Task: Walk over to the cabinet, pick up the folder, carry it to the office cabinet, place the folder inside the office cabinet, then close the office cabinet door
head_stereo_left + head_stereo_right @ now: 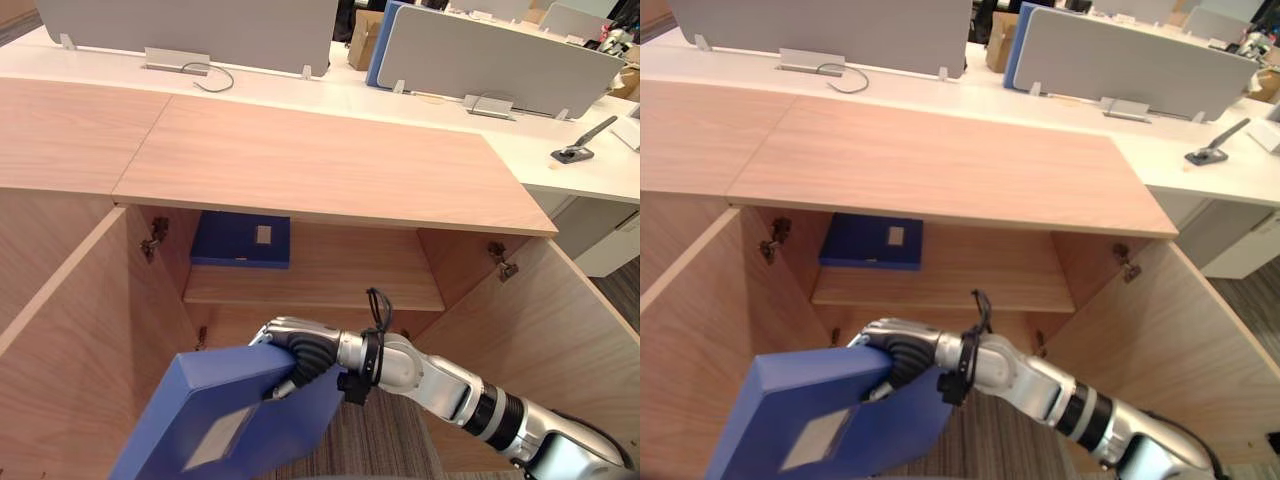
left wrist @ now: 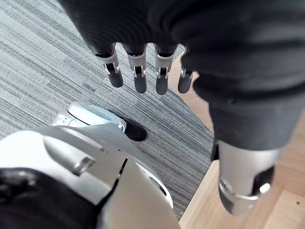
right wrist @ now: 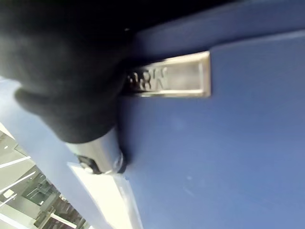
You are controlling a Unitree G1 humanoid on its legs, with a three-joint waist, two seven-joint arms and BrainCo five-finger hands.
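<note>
Blue folder [image 1: 235, 415] was up in the air, tilted, in front of the open office cabinet [image 1: 320, 160], low and toward its left side, not inside yet. Its broad face with a pale label [image 1: 215, 440] was turned up toward the head cam. Your R hand [image 1: 300, 350] was grasping it: fingers curled over the upper edge in the eye views. In the R wrist view the thumb pressed on the blue cover just beside a silver metal plate [image 3: 171, 76].

Behind the folder, the cabinet's inner shelf [image 1: 330, 280] carried a second blue folder [image 1: 240, 240], lying flat at the left end, w/ a small white label on top. Both doors were swung wide, left door [image 1: 60, 340] and right door [image 1: 560, 340], w/ a metal hinge [image 1: 503, 262] visible at the top of the right side wall.

Your L hand [image 2: 139, 76] showed in its wrist view, released, fingers hanging straight down over grey striped carpet [image 2: 43, 71], holding nothing.

Beyond the cabinet top ran a white desk [image 1: 560, 150] w/ grey partition panels [image 1: 490, 60], a looped black cable [image 1: 212, 78] at the left and a dark tool [image 1: 580, 145] at the right; can't tell what kind.
</note>
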